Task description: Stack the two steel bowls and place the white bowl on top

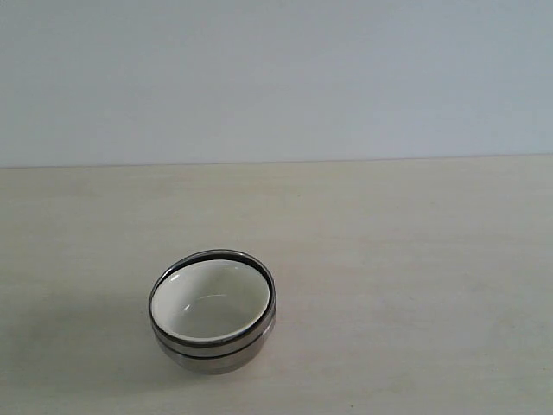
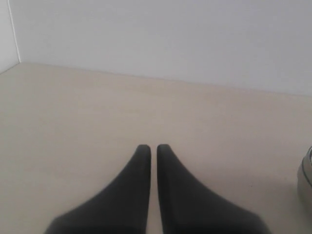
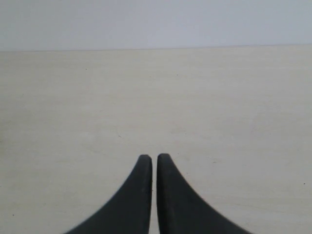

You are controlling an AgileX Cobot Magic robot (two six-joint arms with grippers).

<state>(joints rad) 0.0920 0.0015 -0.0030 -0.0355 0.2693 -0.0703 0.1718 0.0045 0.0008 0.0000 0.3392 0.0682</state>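
1. Exterior view, nearest: steel bowls (image 1: 226, 350) stacked one inside the other on the front of the table (image 1: 415, 285), left of centre, upright.
2. Seated in the top of that stack: white bowl (image 1: 210, 298), glossy cream inside, rim just below the upper steel rim, outer wall hidden by the metal around it.
3. Hard to make out on the stack: only two shiny bands split by a dark line; no telling the wider bowl from the ribbed one; bottom edge blurred.
4. Farther back: bare pale wood grain to the table's rear edge, then a plain whitish wall (image 1: 276, 78).
5. Left wrist view, closest to the lens: left gripper (image 2: 153, 148), black fingers clenched to a thin slit, holding nothing, bases cut off by the frame.
6. Beyond those tips: bare table, and at the frame's edge a blurred sliver of the steel bowls, mostly cut off; behind, wall with a corner seam.
7. Right wrist view, closest: right gripper (image 3: 154, 158), clenched too, tips almost touching, empty, lower parts cut off.
8. Beyond: table only, then wall.
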